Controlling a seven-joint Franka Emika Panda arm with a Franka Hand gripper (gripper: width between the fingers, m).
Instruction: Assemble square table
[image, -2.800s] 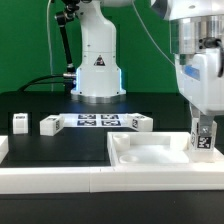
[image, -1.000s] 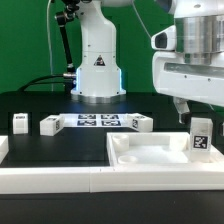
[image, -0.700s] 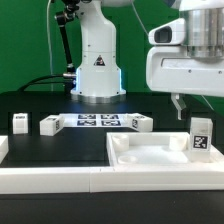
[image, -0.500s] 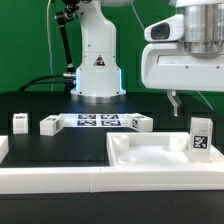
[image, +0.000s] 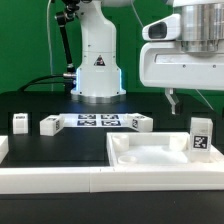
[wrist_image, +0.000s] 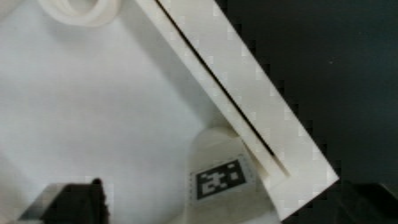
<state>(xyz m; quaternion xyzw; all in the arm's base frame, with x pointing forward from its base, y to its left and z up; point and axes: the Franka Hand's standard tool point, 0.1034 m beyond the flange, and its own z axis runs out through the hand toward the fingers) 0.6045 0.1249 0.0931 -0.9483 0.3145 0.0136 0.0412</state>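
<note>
"Is the white robot pincer (image: 196, 98) with dark fingers (image: 170, 101) holding something?"
"No. It hangs up high, spread wide, with nothing in it."
"What is under it?"
"A small white block leg (image: 201, 135) with a tag, upright in a corner of the white plastic square slab (image: 150, 158)."
"And more legs?"
"A second leg (image: 138, 123) just beside the flat white marker board (image: 98, 121), a third leg (image: 49, 124) and fourth leg (image: 20, 122) on its other side, on the black table (image: 60, 145)."
</note>
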